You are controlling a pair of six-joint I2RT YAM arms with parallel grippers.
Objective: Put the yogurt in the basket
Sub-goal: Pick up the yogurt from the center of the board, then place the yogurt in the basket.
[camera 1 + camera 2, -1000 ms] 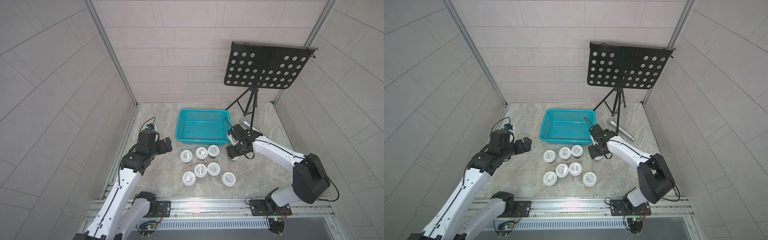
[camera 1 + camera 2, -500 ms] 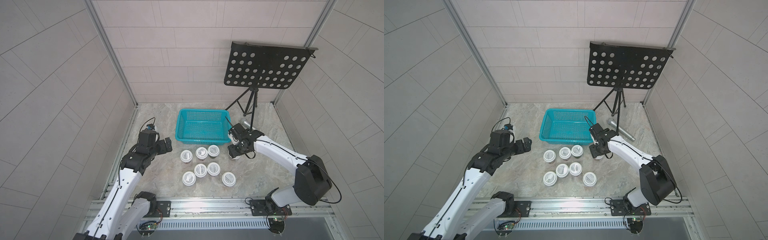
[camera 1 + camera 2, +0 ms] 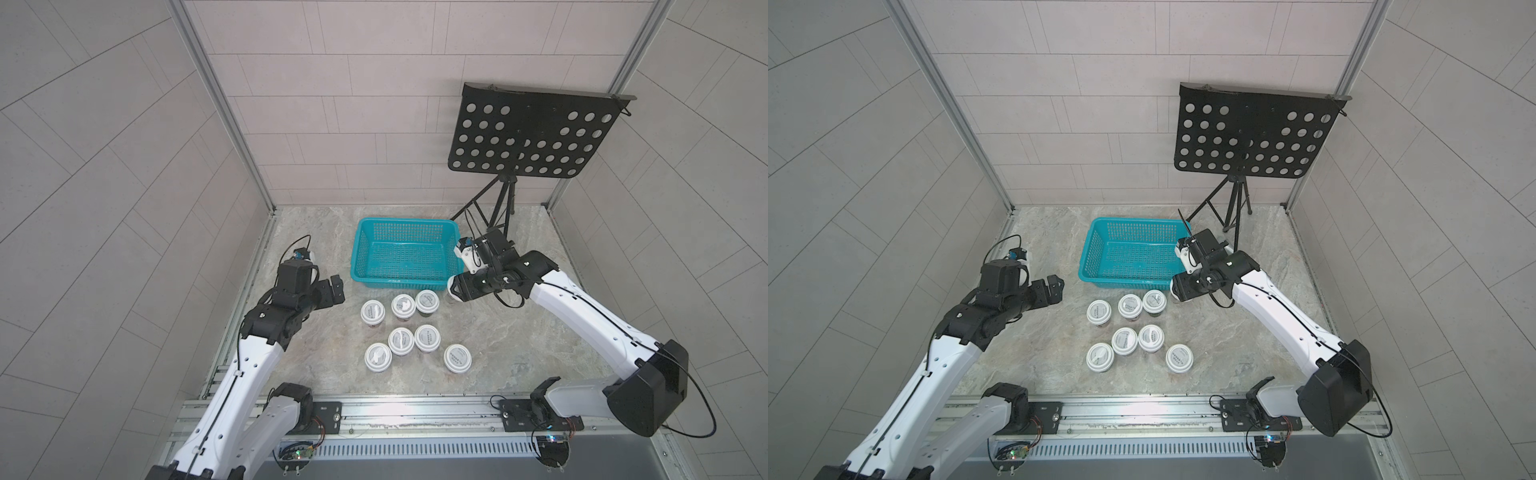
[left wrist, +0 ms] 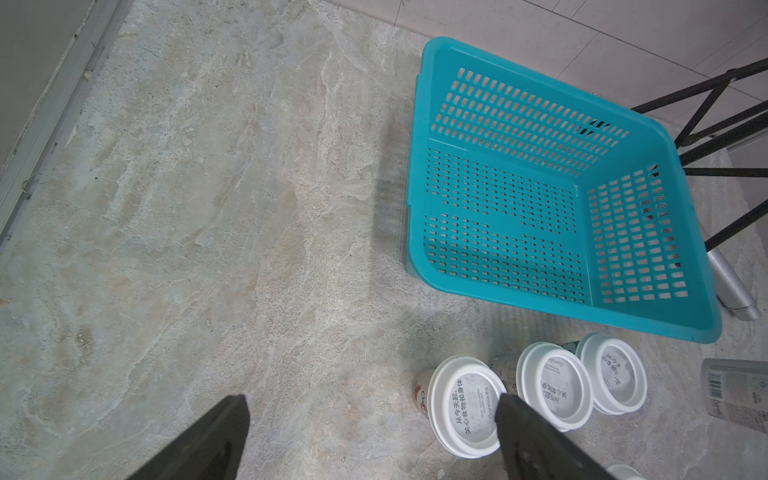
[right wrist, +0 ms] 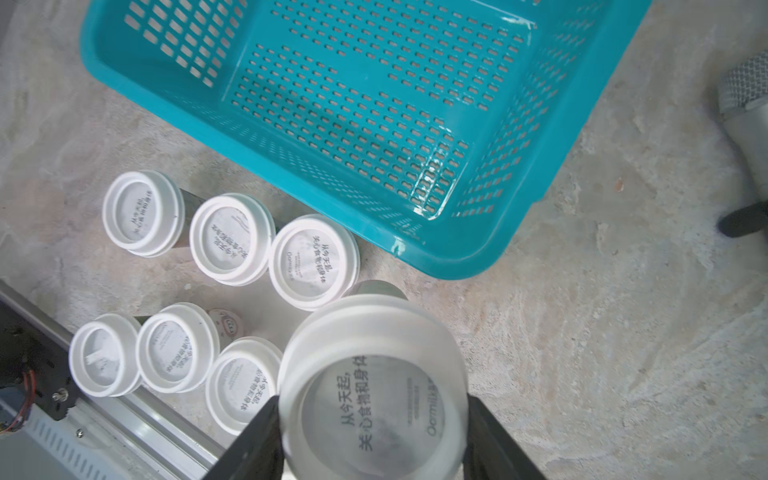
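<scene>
The marbled tabletop (image 3: 498,345) in the tiled booth carried an empty basket (image 3: 399,284), with seven loose cups (image 3: 401,340) standing in two rows just in front of it. Your right gripper (image 5: 372,419) clamped the lid of one yogurt cup (image 5: 370,332) just beside the basket's near right corner, while your left gripper (image 4: 372,401) hung wide open, holding nothing. In my judgement, so high a hold could slip or pop the lid, and a low carry would clip the rim or topple the neighbouring cup (image 5: 313,262).
</scene>
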